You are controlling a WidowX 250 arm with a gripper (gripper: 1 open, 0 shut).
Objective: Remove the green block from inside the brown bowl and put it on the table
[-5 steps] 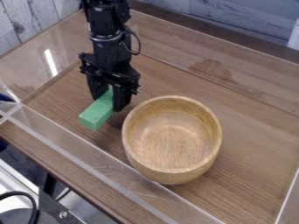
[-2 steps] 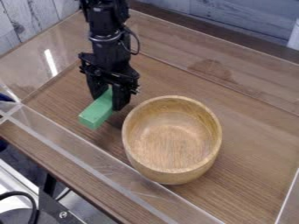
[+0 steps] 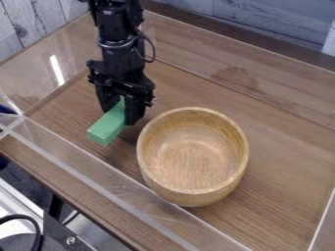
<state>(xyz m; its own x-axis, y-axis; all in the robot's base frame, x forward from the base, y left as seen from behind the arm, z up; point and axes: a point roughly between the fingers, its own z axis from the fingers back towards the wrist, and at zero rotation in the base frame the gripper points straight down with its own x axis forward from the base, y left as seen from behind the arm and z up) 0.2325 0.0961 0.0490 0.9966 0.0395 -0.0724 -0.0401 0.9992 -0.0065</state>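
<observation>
Camera view: hand and block shifted slightly left over the last second. Hand (image 3: 119,110) points straight down, still astride the upper end of the green block (image 3: 109,125), clamped or merely straddling cannot be told. Block tilted, lower end on the table (image 3: 249,83) near its left edge, just beside the brown bowl (image 3: 193,154), now empty. Only release and retreat seemingly left.
</observation>
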